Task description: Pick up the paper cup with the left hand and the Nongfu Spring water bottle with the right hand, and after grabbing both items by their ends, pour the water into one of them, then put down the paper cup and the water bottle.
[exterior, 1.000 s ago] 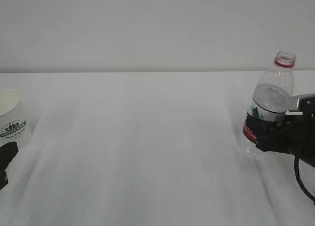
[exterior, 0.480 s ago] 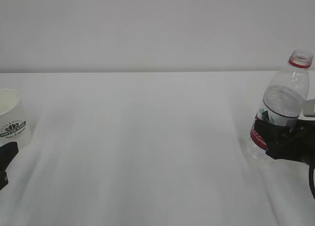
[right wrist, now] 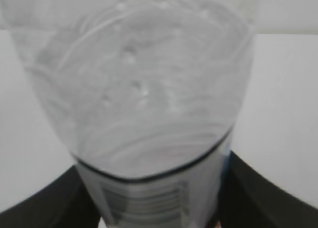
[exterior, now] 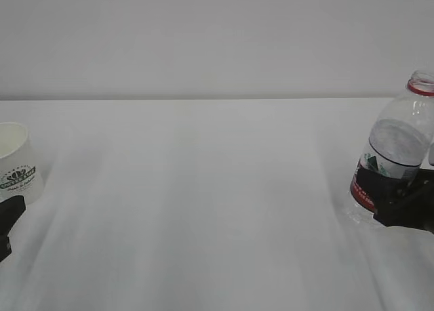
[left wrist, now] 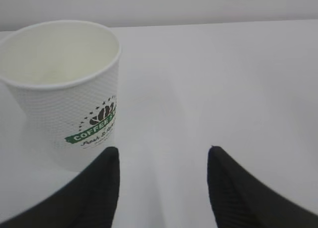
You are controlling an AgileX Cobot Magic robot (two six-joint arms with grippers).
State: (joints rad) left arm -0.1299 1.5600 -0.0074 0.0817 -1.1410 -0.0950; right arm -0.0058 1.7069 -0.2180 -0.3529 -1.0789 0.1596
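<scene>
Water bottle of clear ribbed plastic with red label (exterior: 397, 158) is leaning upright near the white worktop's (exterior: 203, 202) right edge, the right tool (right wrist: 154, 203) grasping its lower body. At the left edge, the left tool (left wrist: 161, 188) is standing released, the small white paper cup with green logo (left wrist: 64, 89) sitting just beyond its left finger, not between the two.

We see the paper cup (left wrist: 64, 89) as white w/ a dotted embossed wall, a green banner w/ white lettering & a dark bean-like emblem above it. The Nongfu Spring water bottle (exterior: 397, 145) is clear, w/ a red neck ring, red label & a white-green band above that. Both grippers' fingers (left wrist: 99, 188) are matte black; the table (exterior: 203, 202) is plain white.
</scene>
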